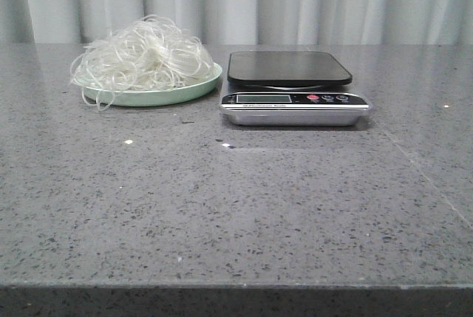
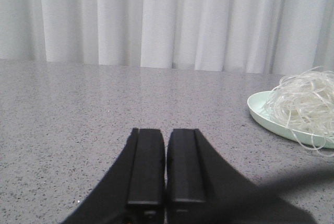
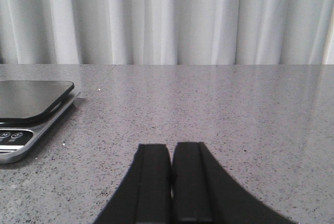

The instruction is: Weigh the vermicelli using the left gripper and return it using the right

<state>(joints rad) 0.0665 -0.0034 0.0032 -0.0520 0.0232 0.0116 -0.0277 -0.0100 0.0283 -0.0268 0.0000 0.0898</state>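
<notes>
With both the left gripper (image 2: 166, 182) and right gripper (image 3: 171, 187) closed and empty, the loose vermicelli (image 1: 144, 55) risked shedding strands between plate (image 1: 148, 98) and scale (image 1: 294, 88).

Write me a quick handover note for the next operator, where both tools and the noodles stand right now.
Left tool: shut, empty, low over bare table, short of the plate.
Right tool: shut, empty, beside the scale.
Vermicelli: heaped on the mint-green plate, a few strands hanging over the rim.
Scale: right of the plate, platform bare.
Done: nothing yet.
Left: left tool moves the vermicelli onto the scale; right tool returns it to the plate.
</notes>
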